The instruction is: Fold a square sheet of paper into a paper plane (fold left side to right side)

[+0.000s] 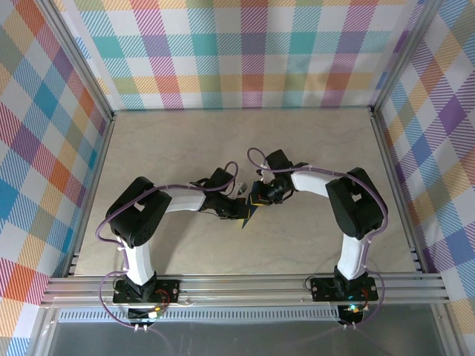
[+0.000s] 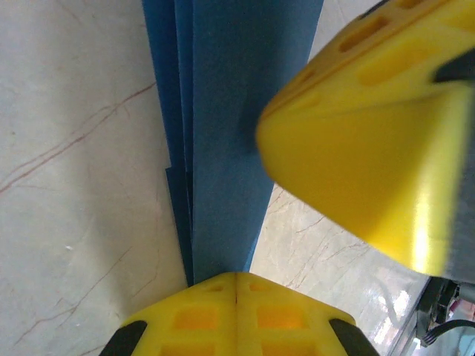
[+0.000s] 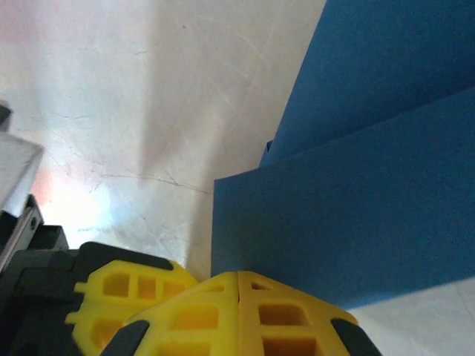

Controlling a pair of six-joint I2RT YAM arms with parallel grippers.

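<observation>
Pale marbled table (image 1: 185, 141) between bright plaid walls (image 1: 245, 52).

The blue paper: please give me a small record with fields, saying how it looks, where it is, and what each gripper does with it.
paper: dark blue, folded, several layered edges visible in the left wrist view
place: between the two arms, near the middle of the table
left gripper: shut on the paper
right gripper: shut on the paper, close beside the left gripper
lifted or lying flat: cannot tell
</observation>
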